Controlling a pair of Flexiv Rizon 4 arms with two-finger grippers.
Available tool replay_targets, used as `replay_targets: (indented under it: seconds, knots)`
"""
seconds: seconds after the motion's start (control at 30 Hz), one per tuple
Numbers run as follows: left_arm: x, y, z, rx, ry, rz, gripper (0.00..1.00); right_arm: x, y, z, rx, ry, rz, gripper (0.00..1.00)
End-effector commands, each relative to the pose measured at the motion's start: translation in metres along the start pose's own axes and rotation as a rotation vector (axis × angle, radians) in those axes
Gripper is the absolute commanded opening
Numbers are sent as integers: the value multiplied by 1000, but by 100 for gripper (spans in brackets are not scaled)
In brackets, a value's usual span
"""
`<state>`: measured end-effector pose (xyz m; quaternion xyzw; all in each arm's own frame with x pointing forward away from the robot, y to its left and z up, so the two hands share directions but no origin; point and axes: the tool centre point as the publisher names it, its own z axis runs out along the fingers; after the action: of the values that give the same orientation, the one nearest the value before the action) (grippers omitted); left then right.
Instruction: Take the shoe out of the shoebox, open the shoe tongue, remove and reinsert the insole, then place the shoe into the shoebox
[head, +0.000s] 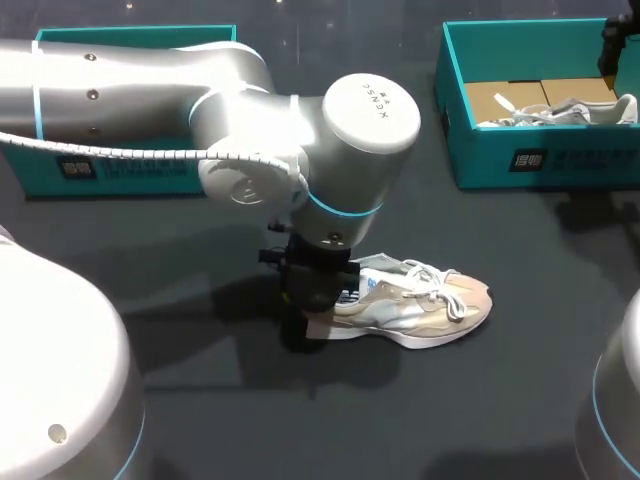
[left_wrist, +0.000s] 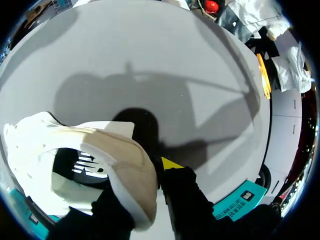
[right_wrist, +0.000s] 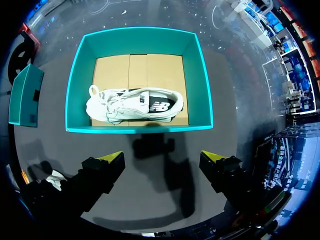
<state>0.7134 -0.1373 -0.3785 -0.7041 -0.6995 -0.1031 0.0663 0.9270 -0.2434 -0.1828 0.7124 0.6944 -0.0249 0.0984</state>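
A pale sneaker (head: 420, 305) is lying on its sole at the lower middle of the dark bench (head: 250, 430), its long axis running left to right and its toe pointing right. The left gripper (head: 315, 300) is pinching its heel. The sneaker is looking light and soft-sided, so the stiffer heel seems the surest hold. The right gripper (right_wrist: 162, 162) is hovering spread above the shoebox (right_wrist: 75, 75) at upper right, which is holding a second sneaker (right_wrist: 132, 105).

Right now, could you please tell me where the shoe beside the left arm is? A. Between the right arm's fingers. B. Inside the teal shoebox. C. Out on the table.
C: the shoe rests on the dark table with the left gripper at its heel; the right gripper is open and empty.
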Motion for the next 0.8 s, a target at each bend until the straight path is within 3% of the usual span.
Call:
replay_targets:
  seconds: [0.03,0.27,0.33,0.47,0.7,0.8]
  knots:
    - [-2,1,1,1,1,0,34,0,-1,0,-1,-1,0,100]
    - [1,2,-8,-7,-24,-9,52,0,-1,0,-1,-1,0,100]
    - [2,2,-15,-14,-50,-14,72,0,-1,0,-1,-1,0,100]
    - [10,1,-43,1,-171,-38,100,0,-1,0,-1,-1,0,100]
    - [38,-8,-101,53,-430,-163,100,0,-1,0,-1,-1,0,100]
    - [50,-15,-112,93,-506,-238,100,0,-1,0,-1,-1,0,100]
